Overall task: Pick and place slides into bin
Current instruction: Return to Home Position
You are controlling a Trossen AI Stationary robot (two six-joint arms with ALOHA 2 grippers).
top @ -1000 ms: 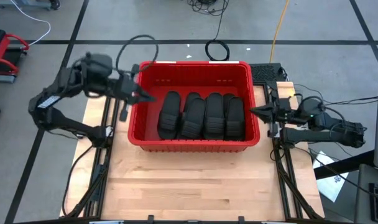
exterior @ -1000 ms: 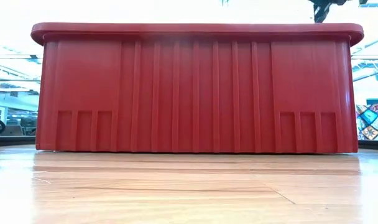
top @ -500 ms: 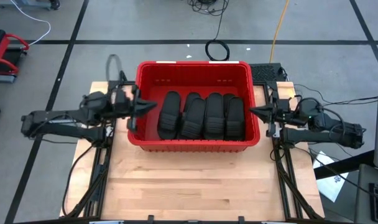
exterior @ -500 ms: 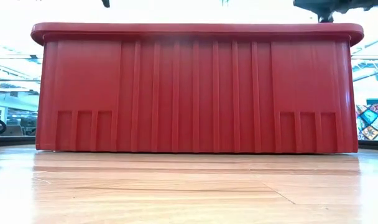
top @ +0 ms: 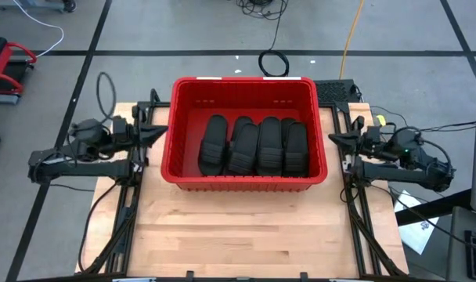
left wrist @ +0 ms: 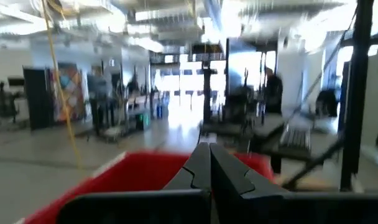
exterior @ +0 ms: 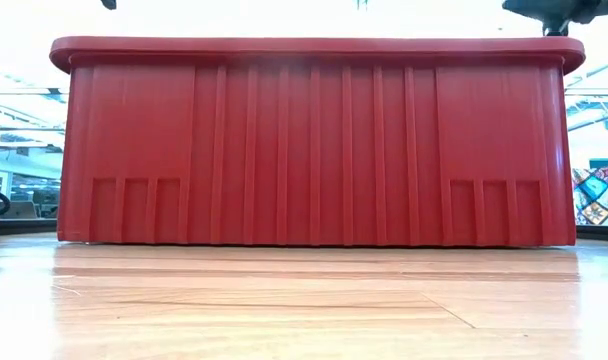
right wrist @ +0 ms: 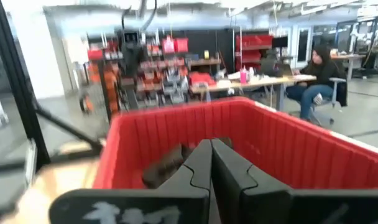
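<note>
From table height only the bin's [exterior: 314,150] ribbed red wall shows, standing on the wooden table [exterior: 284,300]. From above, the slides [top: 257,146] lie side by side inside it. The left gripper [top: 163,131] and right gripper [top: 332,140] flank the bin (fingers pressed together, empty). Far off, a person [right wrist: 316,78] sits at a desk.

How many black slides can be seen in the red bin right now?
4 black slides show clearly, side by side in the red bin, left to right. Overlapping edges suggest more lie hidden beneath them.
</note>
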